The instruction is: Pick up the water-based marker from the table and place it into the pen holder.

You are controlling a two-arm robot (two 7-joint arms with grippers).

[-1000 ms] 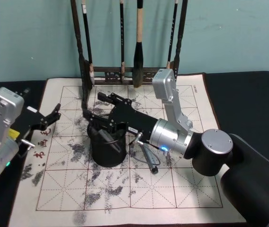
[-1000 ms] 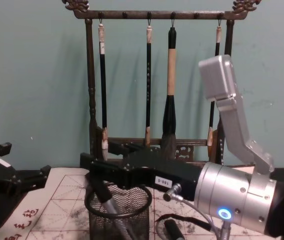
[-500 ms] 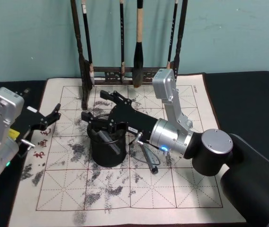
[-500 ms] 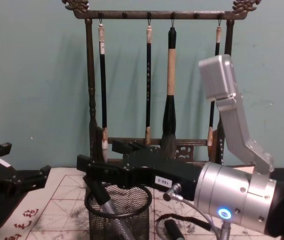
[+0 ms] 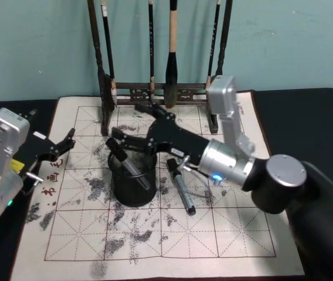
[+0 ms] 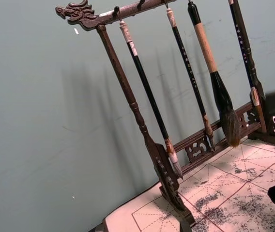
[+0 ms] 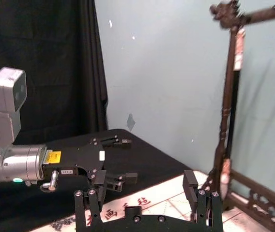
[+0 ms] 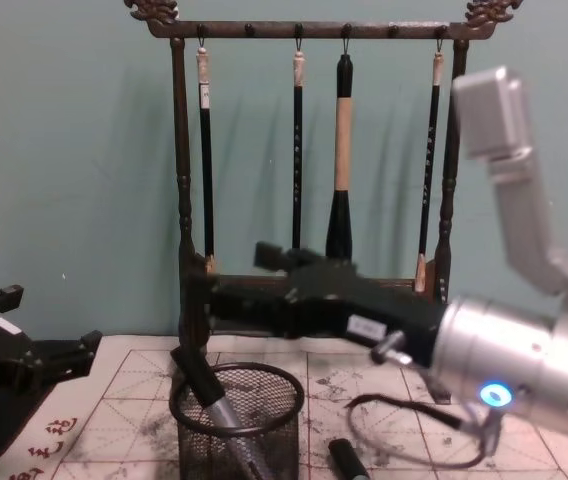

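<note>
The pen holder [image 5: 132,188], a round black mesh cup, stands on the inked paper mat. A grey water-based marker [image 5: 129,165] with a black cap leans inside it against the rim, its cap sticking out; in the chest view the marker [image 8: 216,403] slants into the pen holder [image 8: 276,440]. My right gripper [image 5: 125,121] hovers open just above and behind the cup, touching nothing, and its fingers [image 7: 91,205] stand wide apart in the right wrist view. My left gripper [image 5: 67,144] rests open at the mat's left edge.
A second grey marker with a black cap lies on the mat [image 5: 213,234] just right of the cup, beside a thin cable. The tall wooden brush rack [image 5: 155,91] with hanging brushes stands at the mat's far edge, close behind my right gripper.
My right gripper has lifted and drawn back from the cup's mouth with its fingers spread. The marker stays leaning in the holder. The left arm has not moved.
</note>
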